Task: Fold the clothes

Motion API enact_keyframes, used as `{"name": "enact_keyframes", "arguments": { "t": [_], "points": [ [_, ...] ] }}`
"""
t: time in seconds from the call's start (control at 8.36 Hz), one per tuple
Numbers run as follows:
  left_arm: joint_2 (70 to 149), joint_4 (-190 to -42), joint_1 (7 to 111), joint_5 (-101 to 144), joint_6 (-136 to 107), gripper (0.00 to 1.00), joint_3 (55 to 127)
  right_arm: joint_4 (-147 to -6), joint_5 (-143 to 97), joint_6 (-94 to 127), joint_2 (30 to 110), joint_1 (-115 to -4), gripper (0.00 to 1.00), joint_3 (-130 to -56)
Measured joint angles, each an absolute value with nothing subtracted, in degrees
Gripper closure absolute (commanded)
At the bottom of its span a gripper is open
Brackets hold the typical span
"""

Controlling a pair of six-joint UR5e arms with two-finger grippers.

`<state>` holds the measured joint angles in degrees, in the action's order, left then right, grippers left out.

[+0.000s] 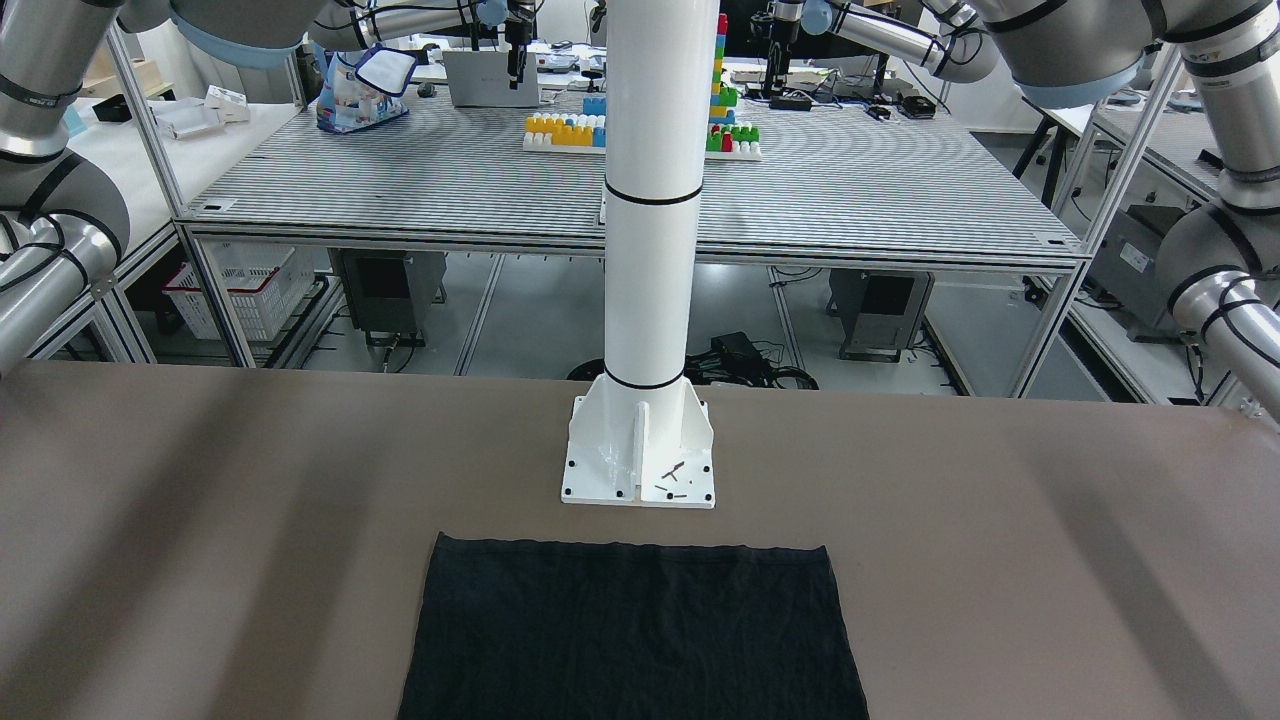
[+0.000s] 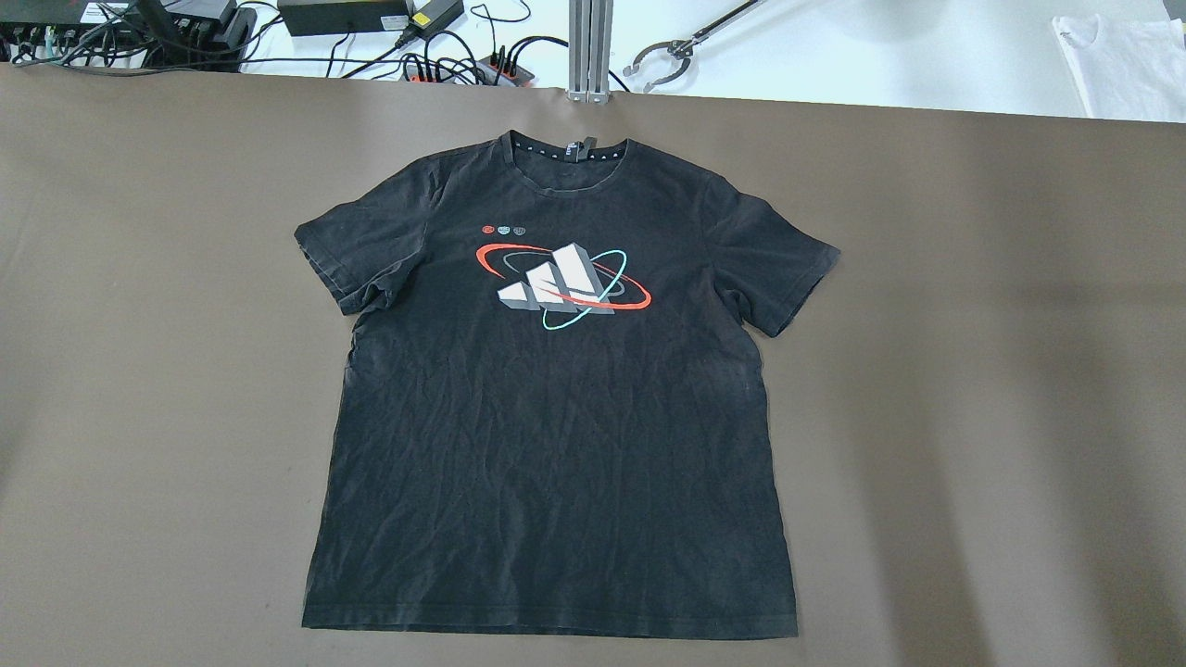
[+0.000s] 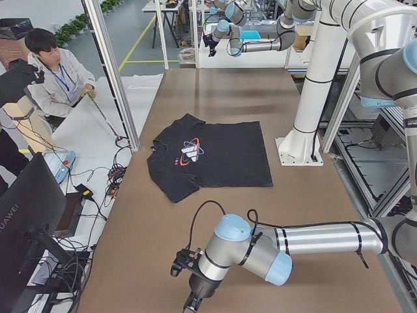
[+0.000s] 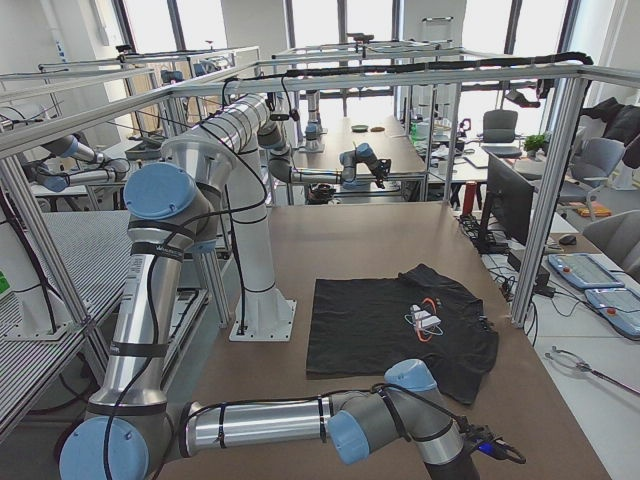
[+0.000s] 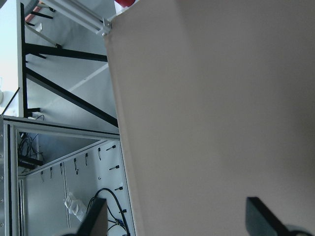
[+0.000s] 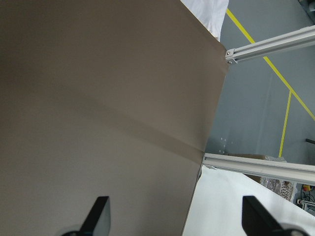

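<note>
The black T-shirt [image 2: 556, 417] lies spread flat, print up, in the middle of the brown counter [image 2: 973, 371]. Its collar is toward the far edge and its hem is on the near side, close to the white pole's base plate [image 1: 638, 455] but apart from it. Neither arm is at the cloth. The left tool [image 5: 177, 219] and the right tool [image 6: 174, 214] each look down on bare counter out toward the ends, fingers spread wide and holding nothing.

Nothing is folded yet, so the step in hand is most likely the approach for a first fold. To do it well, each tool should probably come down at the T-shirt's own left and right edges, at a sleeve or a shoulder and hem corner. The pinch should be shallow but catch both layers. The cloth looks thin, soft and faintly wrinkled, so lifting low and moving both grips evenly should keep the fold line straight and avoid dragging the body askew.
</note>
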<state>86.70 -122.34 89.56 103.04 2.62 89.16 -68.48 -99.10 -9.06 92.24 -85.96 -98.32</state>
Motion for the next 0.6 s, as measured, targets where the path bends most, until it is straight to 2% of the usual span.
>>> {"name": "enact_keyframes", "arguments": {
  "t": [0.6],
  "points": [
    [91.3, -122.5, 89.4, 102.9, 2.0, 0.00, 89.7, -68.4, -99.0, -9.2, 91.6, -85.9, 0.06, -98.4]
  ]
}}
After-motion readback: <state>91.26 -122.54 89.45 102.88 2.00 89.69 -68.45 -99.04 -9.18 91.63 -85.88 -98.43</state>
